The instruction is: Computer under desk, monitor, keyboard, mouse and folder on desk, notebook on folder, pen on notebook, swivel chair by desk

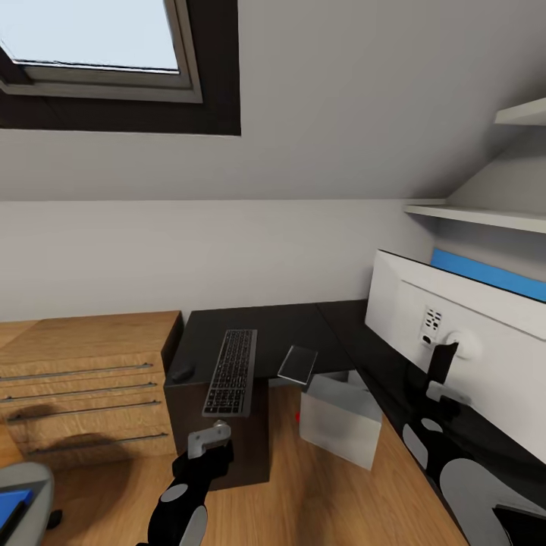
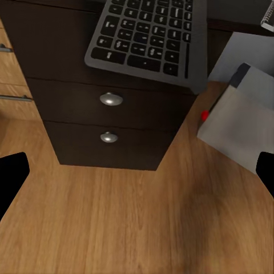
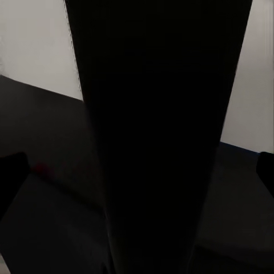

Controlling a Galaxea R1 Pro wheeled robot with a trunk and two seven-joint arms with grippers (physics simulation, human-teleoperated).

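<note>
On the black desk (image 1: pixel 288 326) lie the keyboard (image 1: pixel 231 371), its near end overhanging the edge, the mouse (image 1: pixel 182 372) to its left and the notebook (image 1: pixel 298 364) to its right. The grey computer (image 1: pixel 341 417) stands on the floor under the desk. My left gripper (image 1: pixel 211 447) hangs open above the floor before the drawer unit (image 2: pixel 108 114), below the keyboard (image 2: pixel 148 34). The monitor (image 1: pixel 470 318) shows its white back at the right. My right gripper (image 1: pixel 438 390) is open, with the monitor's black stand (image 3: pixel 160 137) between its fingers. The folder (image 1: pixel 11 506) lies on the swivel chair (image 1: pixel 30 478). The pen shows its red end at the left side of the computer.
A light wooden drawer cabinet (image 1: pixel 83 379) adjoins the desk's left end. Wall shelves (image 1: pixel 485 216) and a blue wall panel (image 1: pixel 485 273) sit behind the monitor. A skylight (image 1: pixel 98 45) is set in the sloped ceiling. Wood floor (image 2: pixel 125 228) lies in front of the drawers.
</note>
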